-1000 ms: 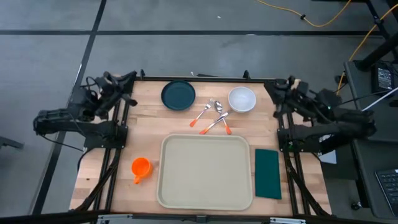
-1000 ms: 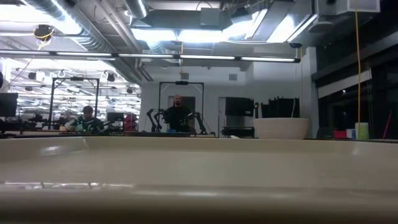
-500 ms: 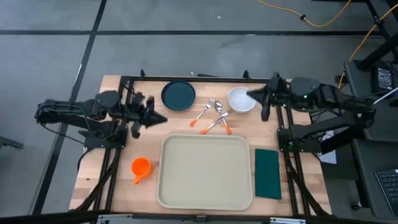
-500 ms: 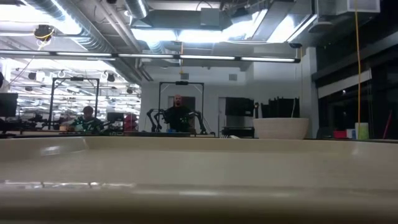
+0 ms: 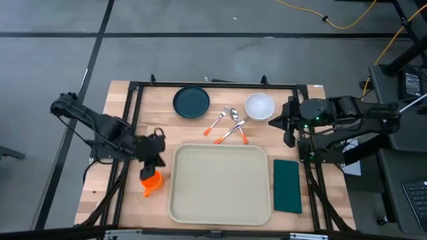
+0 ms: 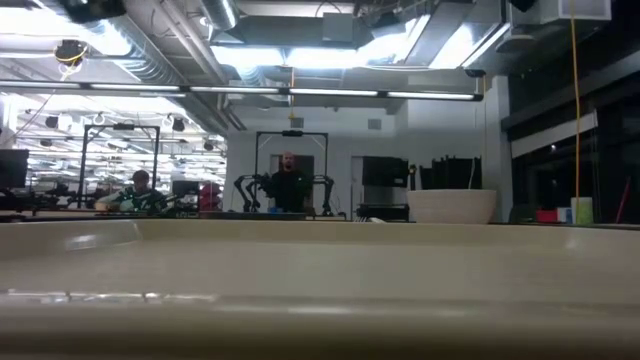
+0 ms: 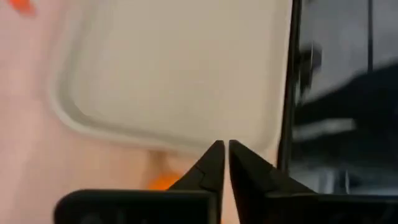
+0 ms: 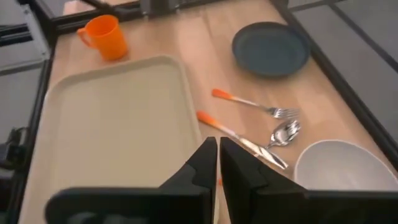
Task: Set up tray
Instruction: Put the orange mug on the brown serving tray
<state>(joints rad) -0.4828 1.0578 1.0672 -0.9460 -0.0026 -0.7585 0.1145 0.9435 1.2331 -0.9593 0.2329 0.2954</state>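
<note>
The beige tray (image 5: 220, 183) lies near the table's front edge, and its rim (image 6: 320, 270) fills the lower part of the low view. An orange cup (image 5: 151, 181) stands to the left of it. My left gripper (image 5: 155, 163) hovers high above the cup, slanting down, fingers shut (image 7: 224, 152) and holding nothing. My right gripper (image 5: 273, 123) hangs shut (image 8: 217, 149) over the table beside the white bowl (image 5: 259, 107), also holding nothing. A dark plate (image 5: 191, 102) rests at the far edge. A fork (image 8: 249, 104), a spoon (image 8: 283, 132) and another orange-handled utensil (image 8: 239, 140) lie between plate and bowl.
A dark green napkin (image 5: 287, 185) lies flat to the right of the tray. Black frame rails (image 5: 133, 120) run along the table's left, right and far sides. People sit at desks in the room beyond the table (image 6: 288, 185).
My left gripper has swung from the table's far left corner toward the near edge, tipped downward, and come over the orange cup. My right gripper has unfolded from the far right corner toward the bowl and tipped down. Nothing on the table has moved.
</note>
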